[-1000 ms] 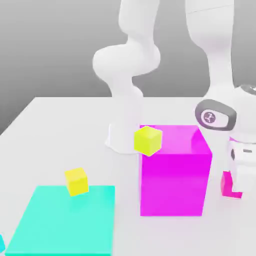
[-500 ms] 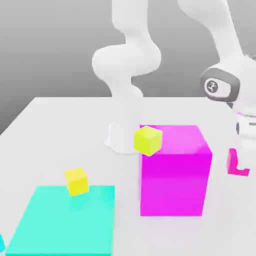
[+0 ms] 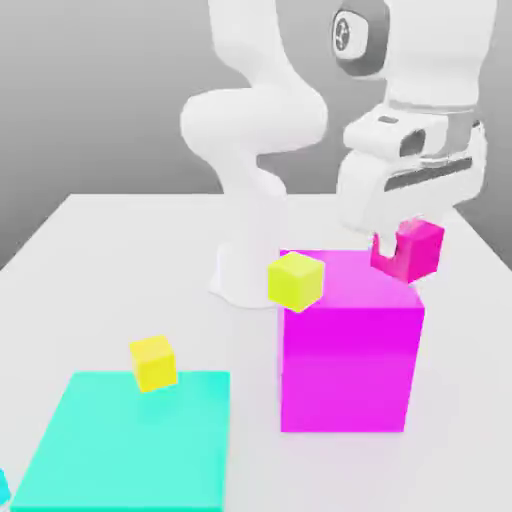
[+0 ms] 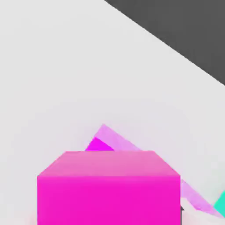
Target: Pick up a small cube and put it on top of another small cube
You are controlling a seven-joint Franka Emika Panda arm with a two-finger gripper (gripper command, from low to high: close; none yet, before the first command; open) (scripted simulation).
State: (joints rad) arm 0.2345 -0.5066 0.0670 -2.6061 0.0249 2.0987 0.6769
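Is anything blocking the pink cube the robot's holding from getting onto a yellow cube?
Nothing visible stands between the pink cube in the gripper and the yellow cube by the big magenta block; that block's top looks low enough to pass over.

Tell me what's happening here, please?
A robot arm's gripper is holding a small pink cube in the air, close to the big magenta block. One yellow cube appears at that block's top edge, another by the turquoise square. The pink cube has not been stacked on another small cube yet.
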